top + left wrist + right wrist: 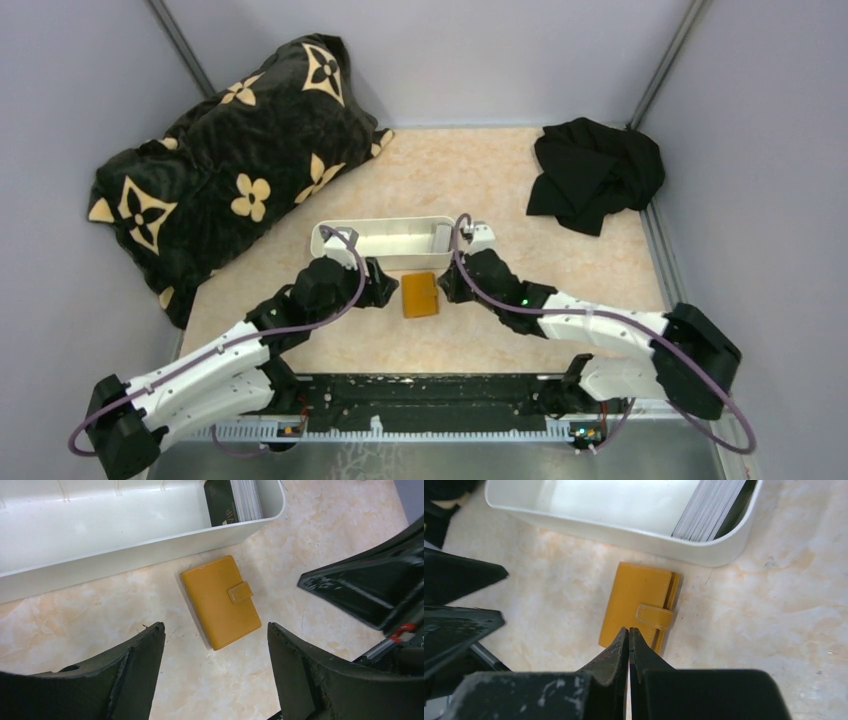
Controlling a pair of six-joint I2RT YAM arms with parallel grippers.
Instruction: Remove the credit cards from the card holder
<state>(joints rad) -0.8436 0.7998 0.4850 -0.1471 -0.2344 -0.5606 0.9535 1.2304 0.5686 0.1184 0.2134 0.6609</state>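
Observation:
The card holder [420, 294] is an orange-tan wallet lying closed on the table, its snap tab fastened. It also shows in the left wrist view [220, 601] and the right wrist view [639, 605]. My left gripper [385, 285] is open and empty just left of it, its fingers apart. My right gripper [445, 290] is shut on nothing, its tips [629, 629] by the wallet's right edge. A stack of cards [232, 500] with a black one in front stands in the tray's right end [711, 507]. Any cards inside the wallet are hidden.
A long white tray [385, 240] lies just behind the wallet. A black cushion with cream flower patterns [230, 160] fills the back left. A black cloth [595, 170] lies at the back right. Grey walls enclose the table.

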